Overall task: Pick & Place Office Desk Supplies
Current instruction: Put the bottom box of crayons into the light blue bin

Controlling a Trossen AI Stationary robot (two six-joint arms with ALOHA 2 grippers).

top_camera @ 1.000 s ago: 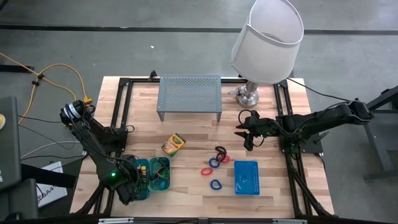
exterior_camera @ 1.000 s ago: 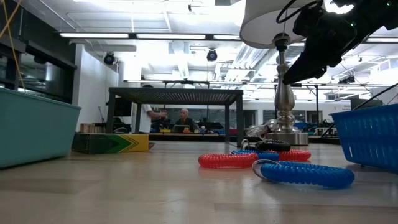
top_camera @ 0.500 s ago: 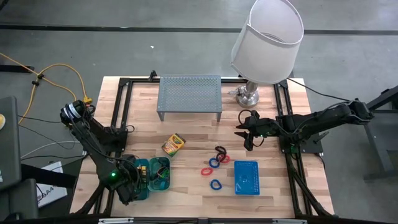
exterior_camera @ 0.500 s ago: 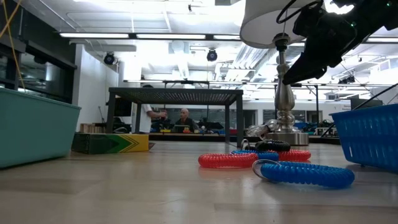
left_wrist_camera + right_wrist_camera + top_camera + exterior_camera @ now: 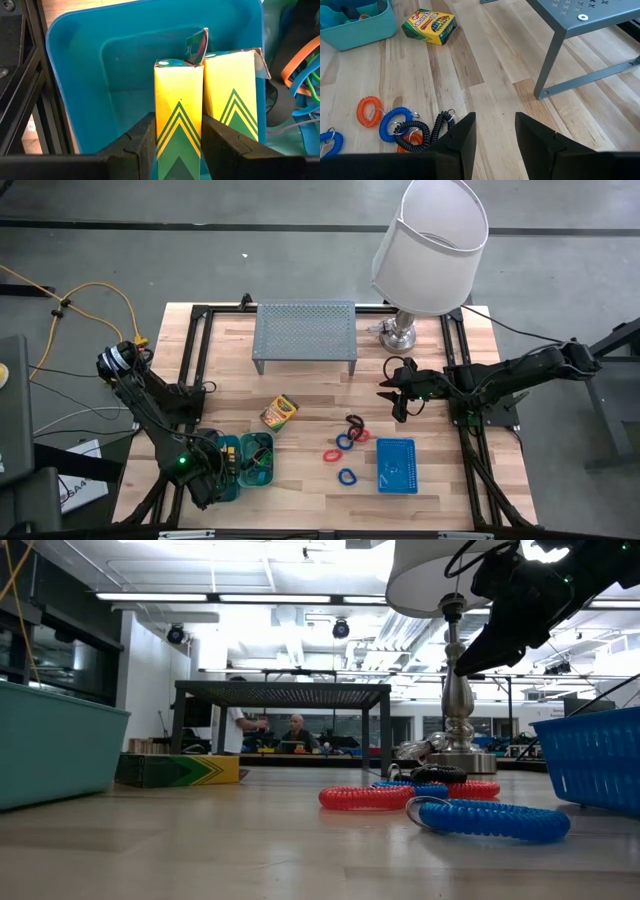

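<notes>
My left gripper (image 5: 177, 142) clamps a glossy yellow-green crayon box (image 5: 178, 117) inside the smooth teal tray (image 5: 90, 65); my right gripper (image 5: 495, 132) hangs empty, fingers apart.

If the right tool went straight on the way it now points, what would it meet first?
The right tool hangs open above the table, aimed down at bare wood beside the black band loop. It would probably meet the wood first; depth is unclear.
</notes>
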